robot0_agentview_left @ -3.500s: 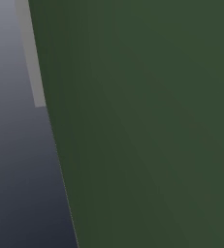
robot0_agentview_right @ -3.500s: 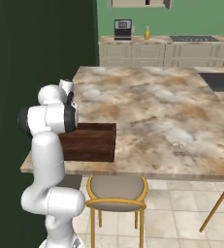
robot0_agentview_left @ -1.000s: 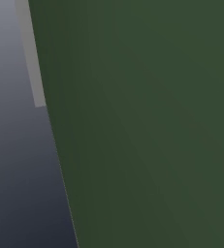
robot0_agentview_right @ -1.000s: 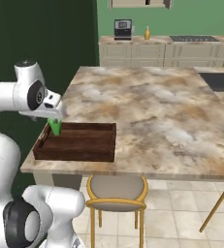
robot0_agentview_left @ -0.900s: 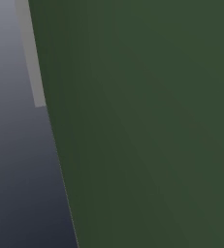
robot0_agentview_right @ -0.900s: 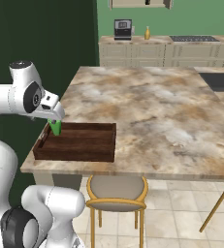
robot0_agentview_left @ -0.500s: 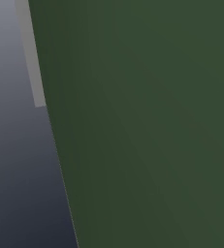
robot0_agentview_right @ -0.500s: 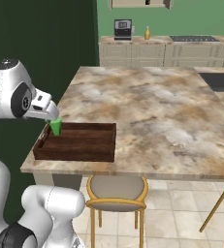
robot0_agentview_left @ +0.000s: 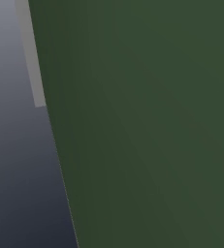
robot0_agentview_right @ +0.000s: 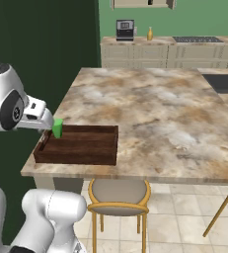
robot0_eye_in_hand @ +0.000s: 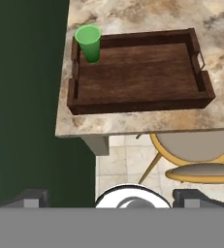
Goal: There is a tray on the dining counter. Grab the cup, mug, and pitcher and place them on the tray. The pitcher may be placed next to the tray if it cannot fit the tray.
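The gripper [robot0_eye_in_hand: 111, 199] hangs with its jaws spread wide and nothing between them, its two dark fingertips [robot0_eye_in_hand: 32, 197] at the bottom of the hand view, looking down past the counter's edge from off the counter's near side. Below and ahead of it the cup [robot0_eye_in_hand: 88, 42] stands upright inside the tray [robot0_eye_in_hand: 142, 102], tucked into one corner against the rim. In the right base view the cup [robot0_agentview_right: 57, 128] shows just beyond the arm's white wrist, at the tray's [robot0_agentview_right: 81, 155] left end. The tray sits at the near left corner of the dining counter [robot0_agentview_right: 155, 113]. A yellow-framed stool [robot0_agentview_right: 118, 196] is pushed under the counter's edge beside the tray
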{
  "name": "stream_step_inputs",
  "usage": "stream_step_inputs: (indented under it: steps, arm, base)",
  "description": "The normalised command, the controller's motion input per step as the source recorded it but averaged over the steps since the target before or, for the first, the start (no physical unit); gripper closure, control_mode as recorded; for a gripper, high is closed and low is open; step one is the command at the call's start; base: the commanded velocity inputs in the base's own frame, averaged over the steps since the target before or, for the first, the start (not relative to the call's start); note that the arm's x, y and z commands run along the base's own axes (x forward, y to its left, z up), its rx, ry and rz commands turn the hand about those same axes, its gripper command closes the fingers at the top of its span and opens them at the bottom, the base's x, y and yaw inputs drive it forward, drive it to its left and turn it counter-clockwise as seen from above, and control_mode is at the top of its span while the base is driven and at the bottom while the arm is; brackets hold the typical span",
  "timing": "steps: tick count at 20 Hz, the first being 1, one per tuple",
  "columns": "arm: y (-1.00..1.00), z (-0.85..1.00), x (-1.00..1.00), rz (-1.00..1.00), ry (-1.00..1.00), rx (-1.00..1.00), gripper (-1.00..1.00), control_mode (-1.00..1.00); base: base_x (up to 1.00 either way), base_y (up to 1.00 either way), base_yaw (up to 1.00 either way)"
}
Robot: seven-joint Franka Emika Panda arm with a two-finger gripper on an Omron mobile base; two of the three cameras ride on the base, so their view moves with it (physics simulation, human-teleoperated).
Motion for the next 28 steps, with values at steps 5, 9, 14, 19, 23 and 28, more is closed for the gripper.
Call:
stream_step_inputs:
  steps: [5, 9, 14, 19, 23, 28]
  arm:
    - [0.00, 0.00, -0.25, 0.00, 0.00, 0.00, -1.00, -1.00]
    - [0.00, 0.00, -0.02, 0.00, 0.00, 0.00, -1.00, -1.00]
    - [0.00, 0.00, 0.00, 0.00, 0.00, 0.00, -1.00, -1.00]
    - [0.00, 0.00, -0.03, 0.00, 0.00, 0.00, -1.00, 1.00]
    - [0.00, 0.00, 0.00, 0.00, 0.00, 0.00, -1.00, 1.00]
    - [0.00, 0.00, 0.00, 0.00, 0.00, 0.00, -1.00, 1.00]
  base:
    - [0.00, 0.00, 0.00]
    - [0.00, 0.00, 0.00]
    - [0.00, 0.00, 0.00]
    - [-0.23, -0.08, 0.00]
    - [-0.67, -0.46, -0.06]
    - [-0.21, -0.36, -0.50]
